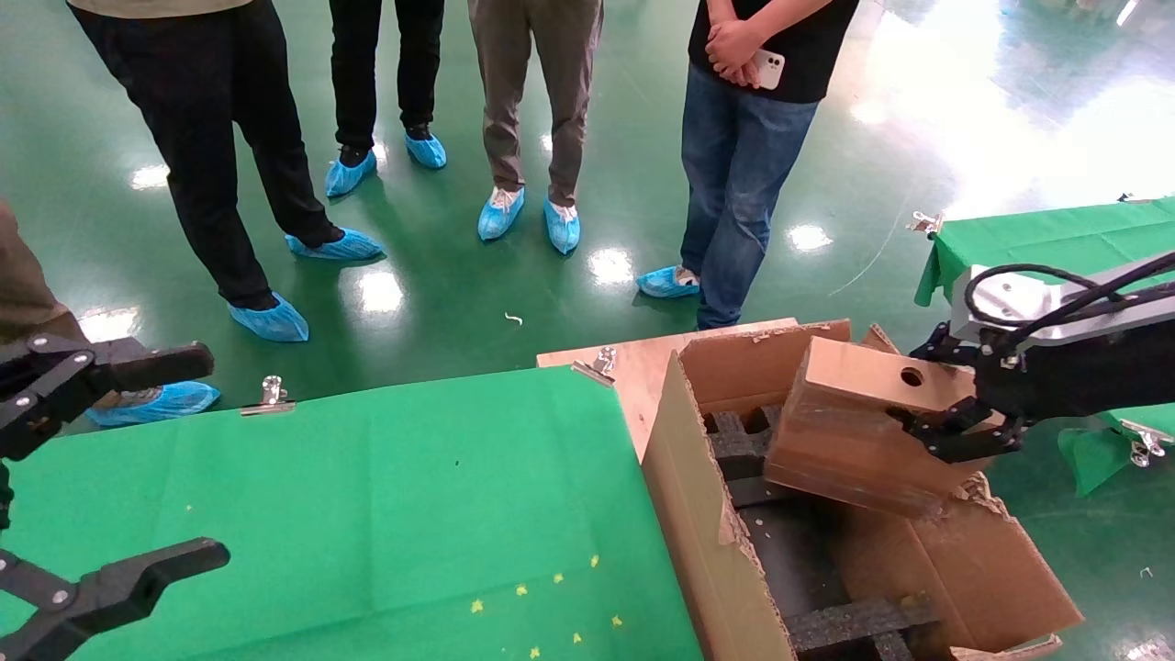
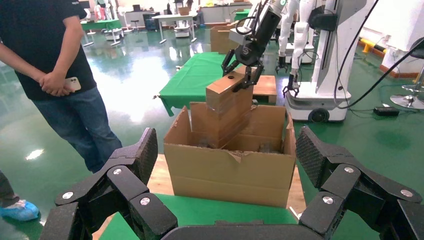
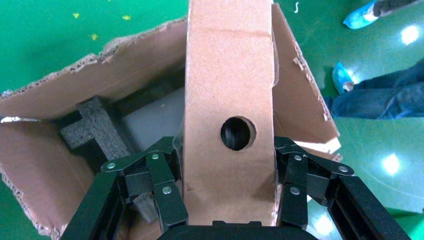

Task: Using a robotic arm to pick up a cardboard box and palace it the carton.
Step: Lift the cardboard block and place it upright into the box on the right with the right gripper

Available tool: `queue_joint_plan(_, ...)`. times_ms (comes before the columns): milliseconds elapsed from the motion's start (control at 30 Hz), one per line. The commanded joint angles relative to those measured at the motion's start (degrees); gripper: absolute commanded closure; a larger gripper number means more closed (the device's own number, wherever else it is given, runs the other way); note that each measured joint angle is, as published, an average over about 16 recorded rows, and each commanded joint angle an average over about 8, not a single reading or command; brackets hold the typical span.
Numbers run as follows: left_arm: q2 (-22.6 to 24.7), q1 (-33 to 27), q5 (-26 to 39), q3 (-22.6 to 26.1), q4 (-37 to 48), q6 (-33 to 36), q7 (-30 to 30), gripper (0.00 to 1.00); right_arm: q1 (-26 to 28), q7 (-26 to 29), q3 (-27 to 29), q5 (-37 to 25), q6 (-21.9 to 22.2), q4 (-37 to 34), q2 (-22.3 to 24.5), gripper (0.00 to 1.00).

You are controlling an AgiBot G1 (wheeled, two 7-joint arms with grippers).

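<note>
The right wrist view alone shows the grip closely: the right gripper (image 3: 227, 175) has its fingers (image 3: 162, 187) pressed against the two broad sides of the cardboard box (image 3: 229, 100), closed to the box's thickness, with the round hole (image 3: 237, 133) in the narrow face turned toward the camera; the head view shows the same box (image 1: 858, 427) tilted, its lower end dipping into the carton's mouth, held by the robotic arm (image 1: 1056, 317) reaching in from the right; only the left wrist view sets the carton (image 2: 231, 160) side-on, the box (image 2: 227, 107) leaning over its rear part. Inside the carton (image 1: 707, 523) lie black foam inserts (image 1: 854, 620), a cross-shaped piece (image 3: 95, 127) plain from the right wrist; no writing is legible on either box. The left gripper (image 1: 92, 477) hangs spread wide and empty at the near left of the green-covered table (image 1: 386, 514); bystanders (image 1: 744, 156) in blue shoe covers stand beyond.
</note>
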Motion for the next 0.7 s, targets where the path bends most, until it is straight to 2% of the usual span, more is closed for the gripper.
queue_joint_plan(33, 0.0, 0.0, 0.0, 0.0, 0.0, 0.0, 0.0, 0.0, -0.7, 0.7, -0.2, 0.3, 1.0, 0.8, 0.6, 1.0)
queue_joint_plan(400, 0.0, 0.0, 0.0, 0.0, 0.0, 0.0, 0.0, 0.0, -1.2, 2.1, -0.4, 0.2, 1.8, 0.7, 0.4, 1.0)
queue_joint_plan(533, 0.0, 0.0, 0.0, 0.0, 0.0, 0.0, 0.0, 0.0, -3.0, 7.6, -1.1, -0.3, 5.5, 2.9, 1.6, 1.0)
queue_joint_plan(700, 0.0, 0.0, 0.0, 0.0, 0.0, 0.0, 0.0, 0.0, -5.4, 19.5, -2.4, -3.2, 12.5, 9.5, 4.6, 1.0)
